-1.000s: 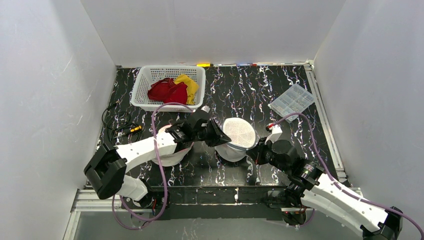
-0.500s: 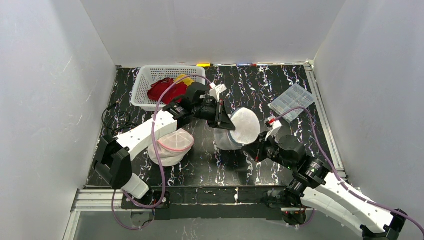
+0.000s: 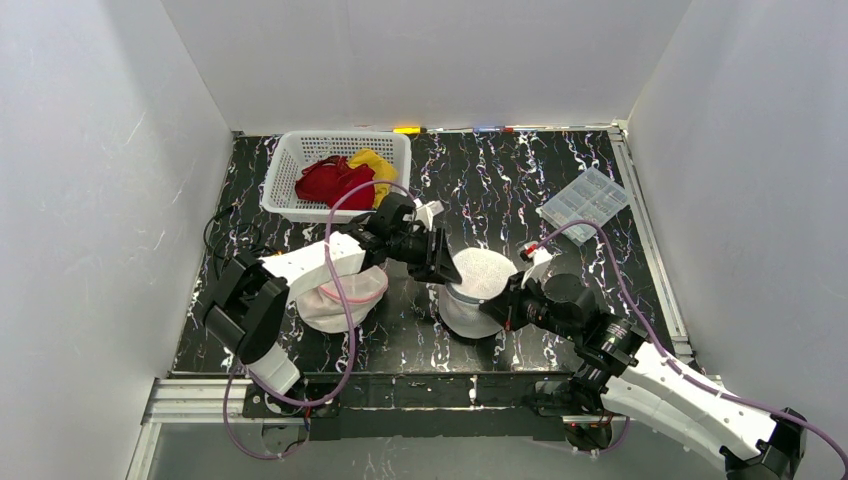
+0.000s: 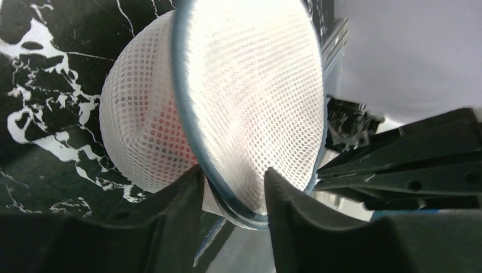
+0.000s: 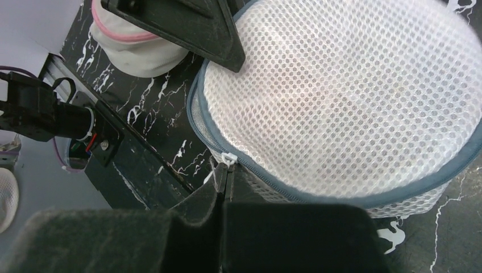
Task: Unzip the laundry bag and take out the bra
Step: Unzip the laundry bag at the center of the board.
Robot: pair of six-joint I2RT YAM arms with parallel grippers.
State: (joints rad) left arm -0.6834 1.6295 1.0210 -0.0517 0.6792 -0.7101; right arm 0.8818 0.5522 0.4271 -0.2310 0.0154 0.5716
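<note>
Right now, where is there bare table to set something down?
Barest: the far table between the basket and the clear box. Smaller: right of the blue-rimmed bag, nearer than that box. Crowded: the middle, where the left arm and right arm meet at that bag beside the pink-rimmed bag; cables fill the left edge.

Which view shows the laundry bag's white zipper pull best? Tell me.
Right wrist: the small white zipper pull sits clear on the grey-blue zip, beside the shut right claw. Left wrist shows only the white mesh bag; top view, too small to tell.
</note>
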